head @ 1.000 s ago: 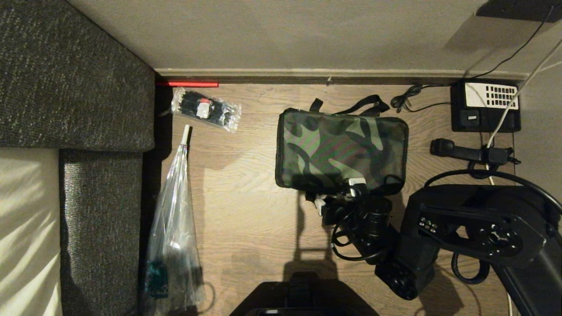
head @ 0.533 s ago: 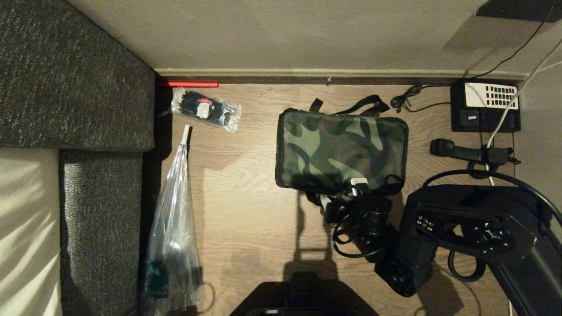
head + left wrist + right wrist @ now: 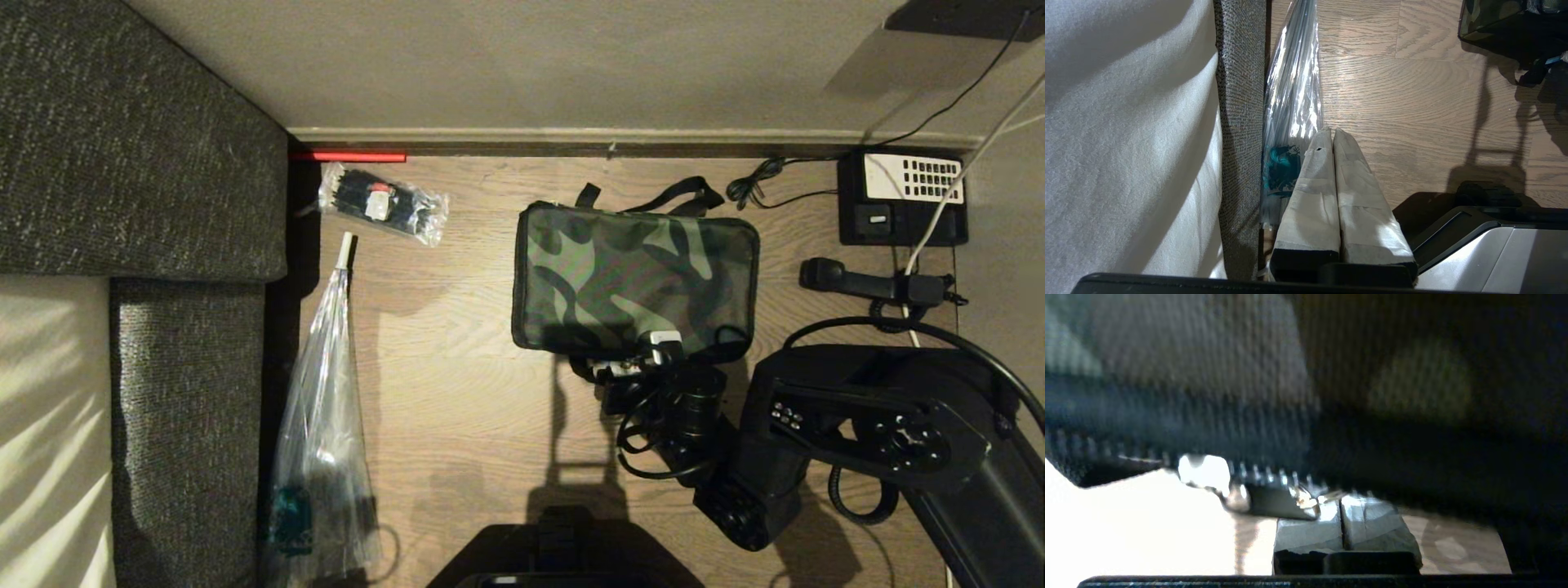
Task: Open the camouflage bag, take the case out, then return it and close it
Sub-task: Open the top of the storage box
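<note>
The camouflage bag [image 3: 637, 278] lies flat and closed on the wooden floor, with its black straps at the far edge. My right gripper [image 3: 633, 365] is at the bag's near edge, left of its middle. In the right wrist view the gripper [image 3: 1341, 502] is shut, and its padded fingertips pinch the end of the metal zipper pull [image 3: 1274, 500] below the row of zipper teeth. The case is hidden. My left gripper [image 3: 1331, 132] hangs parked beside the sofa, shut and empty. A corner of the bag [image 3: 1490, 16] shows far off in the left wrist view.
A black desk phone [image 3: 902, 198] and its handset [image 3: 873, 286] lie right of the bag, with cables around them. A small clear packet [image 3: 384, 204] and a folded clear umbrella lie to the left beside the grey sofa [image 3: 122, 163]. The skirting board [image 3: 571, 139] runs behind.
My right gripper's fingers have closed from wide open to shut at the bag's near edge. The bag has not moved.
</note>
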Available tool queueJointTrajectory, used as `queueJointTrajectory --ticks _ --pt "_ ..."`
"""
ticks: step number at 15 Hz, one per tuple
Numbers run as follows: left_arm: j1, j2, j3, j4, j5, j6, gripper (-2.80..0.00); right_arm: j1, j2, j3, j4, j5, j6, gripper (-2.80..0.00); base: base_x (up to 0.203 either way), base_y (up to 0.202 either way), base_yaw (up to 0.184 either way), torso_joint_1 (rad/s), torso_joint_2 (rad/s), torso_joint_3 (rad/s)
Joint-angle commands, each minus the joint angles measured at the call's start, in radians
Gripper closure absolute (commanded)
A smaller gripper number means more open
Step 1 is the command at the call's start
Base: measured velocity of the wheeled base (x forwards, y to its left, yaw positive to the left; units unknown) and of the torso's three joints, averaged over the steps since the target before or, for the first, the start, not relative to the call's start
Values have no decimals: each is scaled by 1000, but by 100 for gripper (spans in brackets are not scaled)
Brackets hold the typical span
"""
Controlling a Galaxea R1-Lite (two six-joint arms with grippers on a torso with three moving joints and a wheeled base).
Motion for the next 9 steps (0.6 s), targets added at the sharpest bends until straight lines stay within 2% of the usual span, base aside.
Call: queueJointTrajectory --ticks 1,7,9 --pt "0 0 0 0 0 1 0 1 -14 21 -8 4 2 0 0 0 0 0 0 0" --pt "0 0 0 0 0 0 0 -6 -160 139 -8 22 -3 0 0 0 0 0 0 0" --pt "0 0 0 0 0 0 0 -16 -185 151 28 22 -16 0 0 0 0 0 0 0"
